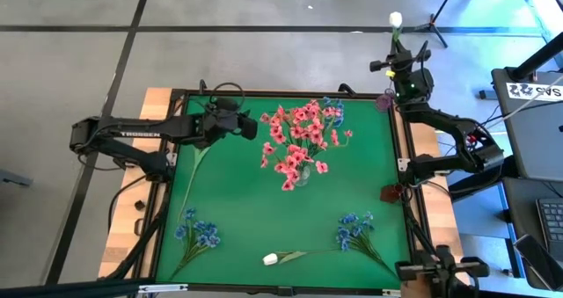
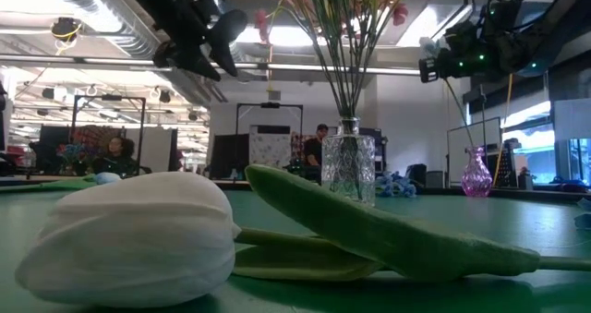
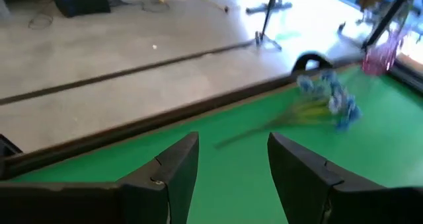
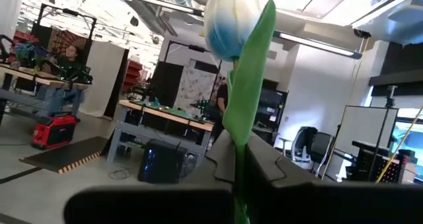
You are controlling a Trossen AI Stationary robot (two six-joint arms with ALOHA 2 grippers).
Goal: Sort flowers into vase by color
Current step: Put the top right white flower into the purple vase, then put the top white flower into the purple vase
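- My right gripper is hanging over the table's far right corner, fingers pinching the stem of a white tulip whose bud is pointing out past the table edge.
- My left gripper is hovering above the green mat near the far left, fingers spread with nothing between them.
- A clear glass vase is standing mid-table, carrying the pink flowers.
- Two blue sprigs are lying flat on the mat, one near the front left, one near the front right.
- A second white tulip is lying between them at the front edge.
- A small pink vase is standing at the right side.
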